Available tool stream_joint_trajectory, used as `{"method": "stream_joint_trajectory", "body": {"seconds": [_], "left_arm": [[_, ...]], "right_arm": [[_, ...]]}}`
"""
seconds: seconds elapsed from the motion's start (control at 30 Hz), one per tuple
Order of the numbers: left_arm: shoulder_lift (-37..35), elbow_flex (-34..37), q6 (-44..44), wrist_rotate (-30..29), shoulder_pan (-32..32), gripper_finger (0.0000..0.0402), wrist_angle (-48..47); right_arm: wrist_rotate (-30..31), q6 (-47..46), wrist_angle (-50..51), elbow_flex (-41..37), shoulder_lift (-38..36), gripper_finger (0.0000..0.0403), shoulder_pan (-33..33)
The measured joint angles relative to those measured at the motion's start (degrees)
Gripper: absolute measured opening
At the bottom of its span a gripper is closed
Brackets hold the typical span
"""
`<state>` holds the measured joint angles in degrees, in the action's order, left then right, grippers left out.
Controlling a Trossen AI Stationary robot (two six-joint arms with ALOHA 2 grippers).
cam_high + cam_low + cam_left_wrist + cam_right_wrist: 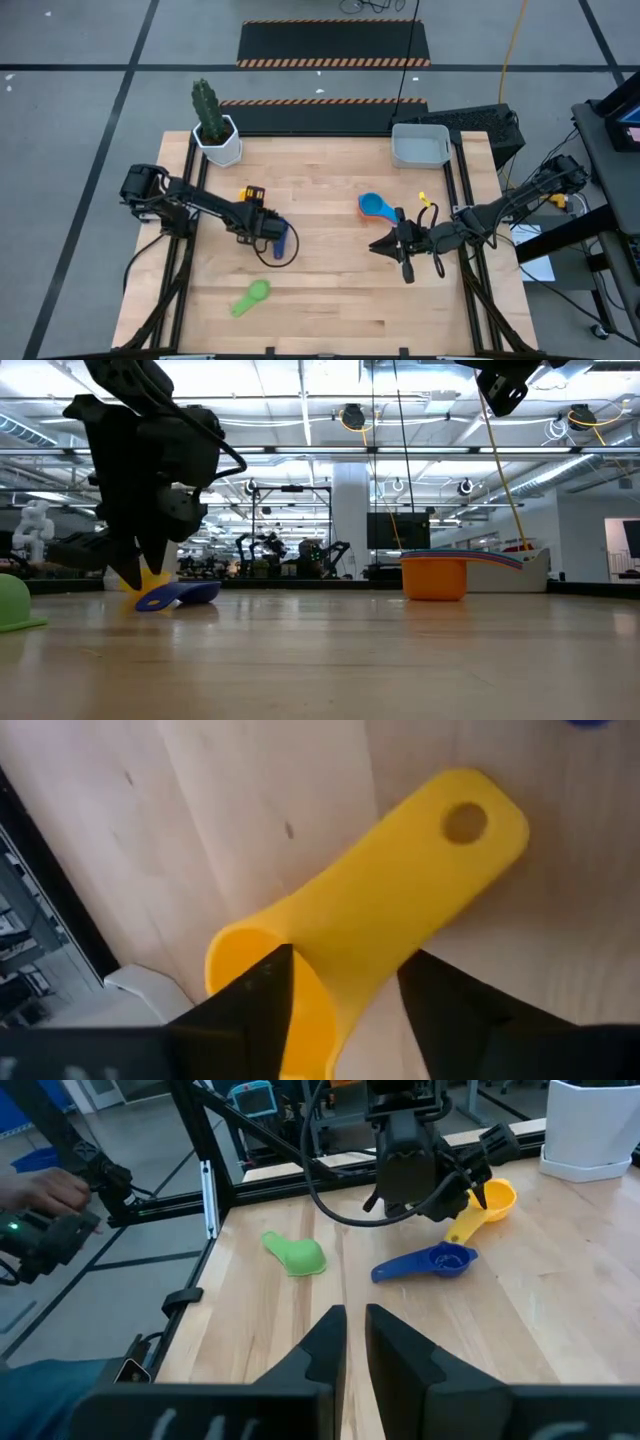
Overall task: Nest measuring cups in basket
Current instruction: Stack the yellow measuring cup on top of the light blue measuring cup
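Observation:
My left gripper (262, 225) stands over the table's left half, closing on the yellow measuring cup (380, 910). The dark blue cup (284, 240) lies flat on the table right beside it. The green cup (250, 298) lies bowl down nearer the near edge. An orange cup with a light blue one nested inside (374, 207) sits right of the middle. The light grey basket (420, 146) stands at the far right corner. My right gripper (386, 245), shut and holding nothing, hovers just near of the orange cup. The other cups are not in view. My left gripper is closing on the yellow cup at the bowl's wall (310, 970) where the handle joins it, one finger (262, 995) inside the bowl and one (440, 1005) outside. The fingers point down from above. The cup rests on the table, its handle end (457, 1232) slanting down toward the dark blue cup.
A white hexagonal cactus pot (218, 141) stands at the far left corner. A small yellow piece (422, 197) is attached to the right arm's cable. A person's hand (40, 1188) shows beyond the table's edge. Bare wood lies along the near edge right of the green cup.

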<state>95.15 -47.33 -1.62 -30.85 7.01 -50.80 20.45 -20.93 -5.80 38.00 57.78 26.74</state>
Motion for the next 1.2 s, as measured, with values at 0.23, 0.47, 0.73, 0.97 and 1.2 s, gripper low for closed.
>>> {"method": "stream_joint_trajectory", "body": {"seconds": [0.23,0.47,0.73,0.97,1.2], "left_arm": [[-0.05,-0.07,0.81,0.78,-0.66,0.008,1.4],[-0.37,-0.24,3.11,-1.56,-0.69,0.0014,0.92],[-1.35,-2.71,8.46,-2.17,-0.22,0.0006,-2.29],[-3.69,-9.52,12.99,-3.69,1.65,0.0005,-4.89],[-6.36,-18.08,11.17,-2.44,4.69,0.0007,0.0]], "right_arm": [[0.29,0.0,-0.28,0.0,0.0,0.0034,0.0],[3.84,-0.01,-0.37,0.0,0.0,0.0034,0.0],[11.34,-5.46,0.09,-0.02,1.36,0.0034,0.0],[12.52,1.13,-5.01,-0.02,6.66,0.0034,-0.63],[13.41,15.7,-11.9,0.0,10.16,0.0034,-0.66]]}}
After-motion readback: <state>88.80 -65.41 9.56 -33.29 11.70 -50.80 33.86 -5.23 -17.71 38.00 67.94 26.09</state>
